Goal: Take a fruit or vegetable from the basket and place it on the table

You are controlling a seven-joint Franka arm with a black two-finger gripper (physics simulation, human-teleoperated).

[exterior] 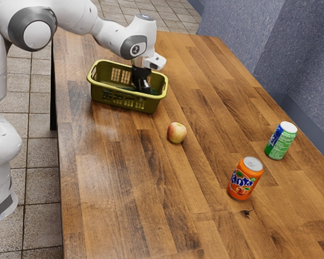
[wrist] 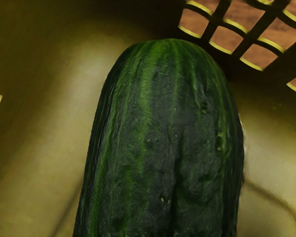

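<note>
In the exterior view my black gripper reaches down inside the olive-green basket, toward the basket's end at the exterior view's right. The basket wall hides its lower part, so how it stands there cannot be made out. A dark green cucumber with lighter stripes lies in the basket, large and close under my hand in the wrist view. Its rounded end points toward a latticed basket wall. Whether the cucumber is held cannot be seen.
A red-yellow apple rests on the wooden table just outside the basket. Farther off, toward the exterior view's right, stand an orange Fanta can and a green-and-white can. The basket's raised walls surround my gripper.
</note>
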